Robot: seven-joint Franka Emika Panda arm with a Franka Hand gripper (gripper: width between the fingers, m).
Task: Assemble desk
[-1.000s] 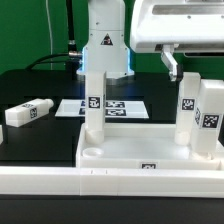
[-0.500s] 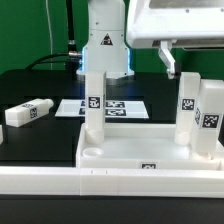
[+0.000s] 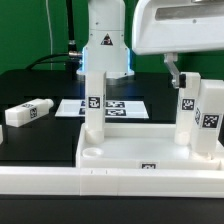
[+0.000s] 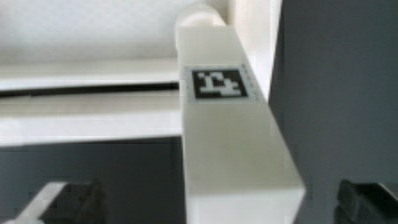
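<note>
Three legs upright on the tabletop, one loose, pincer spread.

I see the tabletop [image 3: 120,152] across the bottom of the exterior view, rim up, on the black table [image 3: 35,150]. The corner leg [image 3: 93,105] stands upright at its rear corner on the view's left. The leg pair [image 3: 198,115] stands close together at its right end. The loose leg [image 3: 27,112] lies flat on the table at middle left, well apart from the tabletop. The marker board [image 3: 122,106] lies behind the tabletop, in front of the arm base [image 3: 105,45]. The gripper [image 3: 173,72] hangs at upper right, just above the pair. On the wrist view the gripper [image 4: 217,200] has both fingers [image 4: 68,200] set wide either side of a tagged leg [image 4: 228,120], touching neither face.
</note>
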